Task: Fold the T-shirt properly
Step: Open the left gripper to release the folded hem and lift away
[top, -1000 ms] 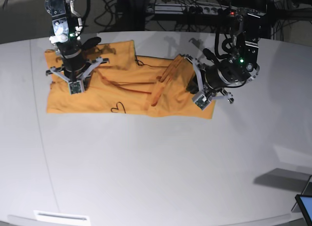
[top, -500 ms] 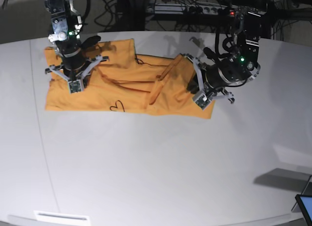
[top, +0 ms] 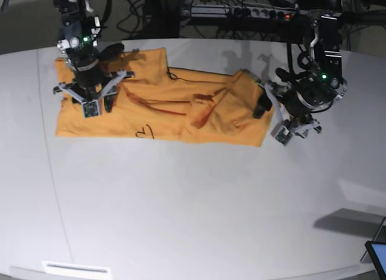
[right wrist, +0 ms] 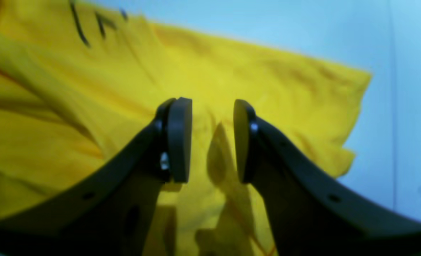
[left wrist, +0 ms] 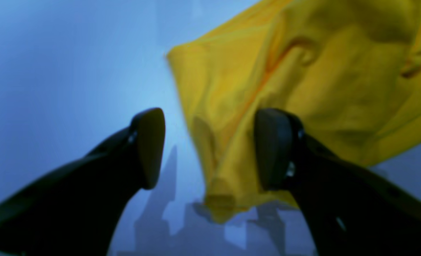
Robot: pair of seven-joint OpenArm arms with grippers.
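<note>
On the far half of the white table [top: 193,201], base view: the T-shirt [top: 157,108] lies as a rumpled orange band running left to right, with raised folds near its middle and right part and a small dark heart-like mark [top: 143,133] near its front edge. The right gripper [top: 90,93] hangs over the shirt's left end, pointing down. The left gripper [top: 263,105] sits at the shirt's right edge, the arm body just beyond the cloth over bare table. Cables and a power strip [top: 241,11] run behind the table.

Left wrist view: the left gripper [left wrist: 210,149] has its jaws well apart. A yellow corner of the T-shirt [left wrist: 303,89] reaches down into the gap, near the right-hand finger [left wrist: 272,149]; the left-hand finger is clear of cloth, with blue-tinted table behind it. Nothing is clamped. Picture is blurred, so actual contact with the right-hand finger cannot be told.

Right wrist view: the right gripper [right wrist: 212,140] shows a narrow gap between its pads, parted and empty. The T-shirt [right wrist: 89,106] fills the ground beneath, creased, with thin dark line marks [right wrist: 89,25] at the upper left. The cloth edge ends at the right, table [right wrist: 409,106] beyond.
</note>
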